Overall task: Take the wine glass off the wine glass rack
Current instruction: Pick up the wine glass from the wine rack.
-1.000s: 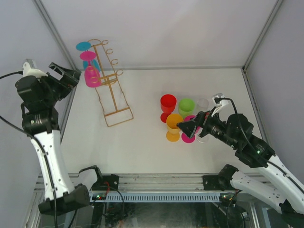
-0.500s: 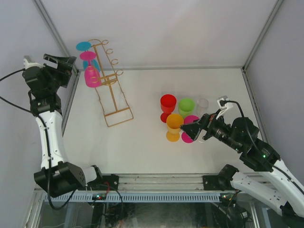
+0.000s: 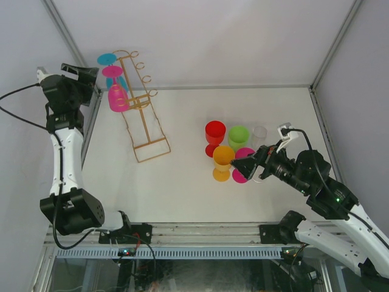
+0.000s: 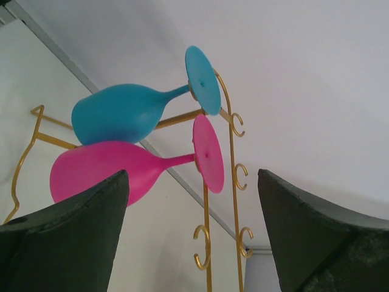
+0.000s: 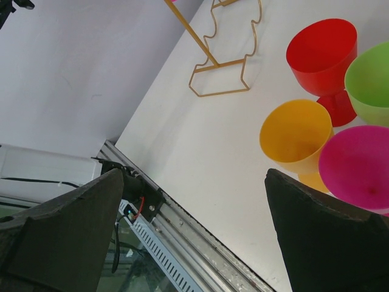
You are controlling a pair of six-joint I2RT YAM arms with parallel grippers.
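Left gripper [image 3: 82, 73]: raised high at the left wall, level with the top of the rack. Its jaws stand spread wide and hold nothing; in the left wrist view both hanging glasses sit in the gap between them, not yet touched.

Wine glass rack [image 4: 207, 261]: upright at the far left of the table [image 3: 182, 188]. Two glasses hang from its upper left hooks, feet caught in the loops, bowls away from the spine: the blue wine glass [image 4: 118, 112] above, the pink wine glass [image 4: 97, 170] just below, bowls nearly touching.

Handling, as judged: both look like opaque coloured plastic, so light, stiff and smooth, and little at risk of breaking. The pink bowl lies nearest the jaws and offers the broadest hold. The foot must slide out along its hook; a straight pull could tip the thin rack.

Mid-table: red glass [image 3: 214, 131], green glass [image 3: 238, 136], clear glass [image 3: 259, 132], orange glass [image 3: 223, 157] and magenta glass [image 3: 245, 153], standing close together.

Right gripper [image 3: 238, 163]: beside that group, jaws parted, empty.
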